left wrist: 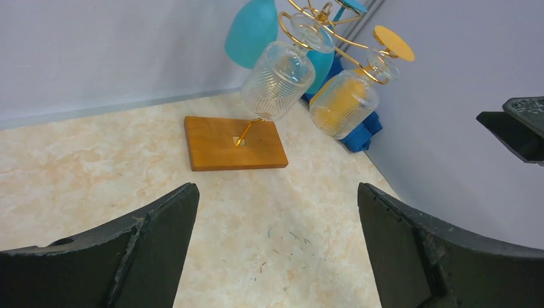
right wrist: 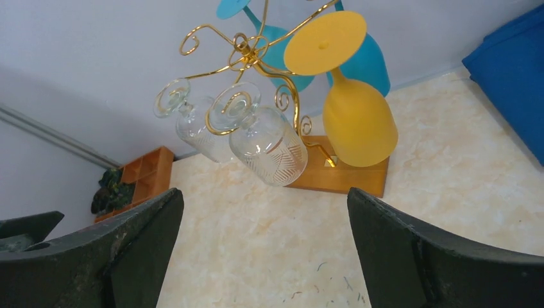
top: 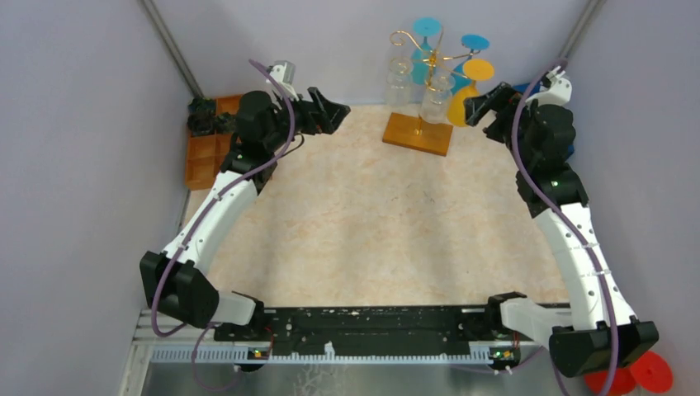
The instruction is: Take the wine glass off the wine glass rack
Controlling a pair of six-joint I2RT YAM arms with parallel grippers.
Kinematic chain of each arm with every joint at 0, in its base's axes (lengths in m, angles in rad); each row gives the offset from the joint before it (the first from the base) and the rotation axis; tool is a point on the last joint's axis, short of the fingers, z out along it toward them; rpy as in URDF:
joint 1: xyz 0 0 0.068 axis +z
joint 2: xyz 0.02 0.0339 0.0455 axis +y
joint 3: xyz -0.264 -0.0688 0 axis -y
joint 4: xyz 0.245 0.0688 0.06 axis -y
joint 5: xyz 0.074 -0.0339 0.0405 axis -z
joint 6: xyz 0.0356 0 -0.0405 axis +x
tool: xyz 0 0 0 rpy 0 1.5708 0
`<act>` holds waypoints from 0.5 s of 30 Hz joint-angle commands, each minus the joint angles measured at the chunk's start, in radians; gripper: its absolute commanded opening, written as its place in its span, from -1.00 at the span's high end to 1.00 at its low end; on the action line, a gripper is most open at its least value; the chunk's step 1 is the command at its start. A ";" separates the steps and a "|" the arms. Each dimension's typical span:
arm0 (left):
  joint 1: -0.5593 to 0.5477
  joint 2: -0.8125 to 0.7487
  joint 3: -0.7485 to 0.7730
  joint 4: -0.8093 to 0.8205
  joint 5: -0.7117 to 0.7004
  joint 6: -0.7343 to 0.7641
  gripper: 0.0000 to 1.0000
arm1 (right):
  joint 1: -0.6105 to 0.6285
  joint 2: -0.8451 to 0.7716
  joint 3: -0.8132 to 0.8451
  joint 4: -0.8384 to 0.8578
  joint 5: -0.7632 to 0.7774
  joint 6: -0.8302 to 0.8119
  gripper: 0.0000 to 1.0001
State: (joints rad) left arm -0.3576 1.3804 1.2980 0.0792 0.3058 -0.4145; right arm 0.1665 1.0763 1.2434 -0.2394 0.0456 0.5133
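Observation:
The wine glass rack (top: pixel 423 62) is gold wire on an orange-brown wooden base (top: pixel 418 132), at the back of the table. Upside down on it hang two clear ribbed wine glasses (top: pixel 435 99) (top: pixel 399 82), a yellow one (top: pixel 461 105) and blue ones. My left gripper (top: pixel 330 111) is open and empty, left of the rack; its view shows the nearer clear glass (left wrist: pixel 279 77) and the base (left wrist: pixel 234 142) ahead of the gripper (left wrist: pixel 276 192). My right gripper (top: pixel 487 101) is open and empty, just right of the yellow glass; in its view the gripper (right wrist: pixel 263 196) faces a clear glass (right wrist: pixel 269 144) and the yellow glass (right wrist: pixel 359 122).
An orange compartmented tray (top: pixel 210 148) holding dark items stands at the back left by the wall. A blue block (left wrist: pixel 360 135) lies behind the rack in the right corner. Red discs (top: pixel 640 375) lie off the table at the near right. Grey walls close three sides.

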 commanded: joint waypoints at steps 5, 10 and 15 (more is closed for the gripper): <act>0.000 0.001 -0.010 -0.014 -0.059 -0.014 -0.99 | 0.004 -0.119 -0.109 0.204 -0.091 -0.081 -0.97; 0.003 0.019 -0.020 -0.005 -0.046 -0.040 -0.99 | 0.001 -0.099 -0.124 0.217 -0.146 0.000 -0.74; 0.047 0.031 -0.036 0.039 0.068 -0.108 -0.99 | -0.027 0.016 -0.104 0.324 -0.312 0.185 -0.64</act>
State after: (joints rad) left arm -0.3458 1.3983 1.2903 0.0746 0.2836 -0.4606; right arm 0.1600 1.0199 1.1137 -0.0540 -0.1173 0.5442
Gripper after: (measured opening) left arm 0.997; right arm 0.854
